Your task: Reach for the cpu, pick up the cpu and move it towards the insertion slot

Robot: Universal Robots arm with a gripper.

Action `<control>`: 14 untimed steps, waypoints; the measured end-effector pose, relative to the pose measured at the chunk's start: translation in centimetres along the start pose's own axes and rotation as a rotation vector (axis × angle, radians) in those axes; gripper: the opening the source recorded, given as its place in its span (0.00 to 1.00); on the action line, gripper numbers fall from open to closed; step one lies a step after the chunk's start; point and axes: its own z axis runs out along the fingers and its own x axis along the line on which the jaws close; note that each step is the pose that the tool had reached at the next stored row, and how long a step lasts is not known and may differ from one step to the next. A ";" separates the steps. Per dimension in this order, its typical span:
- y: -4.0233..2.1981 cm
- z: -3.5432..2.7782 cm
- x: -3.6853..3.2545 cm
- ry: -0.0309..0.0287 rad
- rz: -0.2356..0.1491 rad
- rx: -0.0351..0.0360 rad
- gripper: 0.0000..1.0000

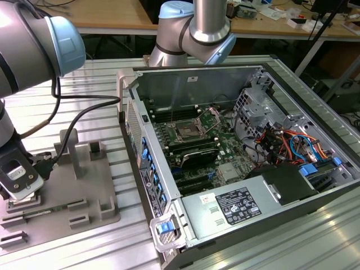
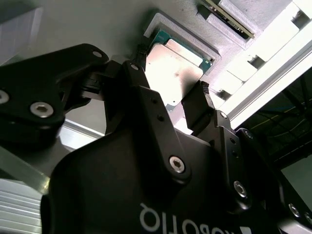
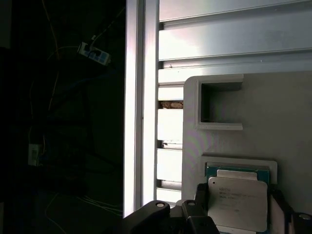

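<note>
Arm bent low at the exterior view's lower left; we see its gripper over the grey tray, jaws narrowed onto opposite edges of the chip. Well apart, the socket lies inside the open computer case, behind its near wall.

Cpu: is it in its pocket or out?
In: the cpu lies inside the tray's raised frame, with the gripper over it.
</note>
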 end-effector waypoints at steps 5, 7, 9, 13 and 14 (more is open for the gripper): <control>0.00 -0.09 0.00 0.0000 0.000 0.0000 0.55; 0.00 -0.12 0.00 0.0001 0.000 0.0000 0.55; 0.00 -0.18 0.00 0.0000 0.000 0.0000 0.55; 0.00 -0.24 -0.01 0.0002 0.000 0.0000 0.55; 0.00 -0.25 -0.01 0.0004 0.000 0.0001 0.55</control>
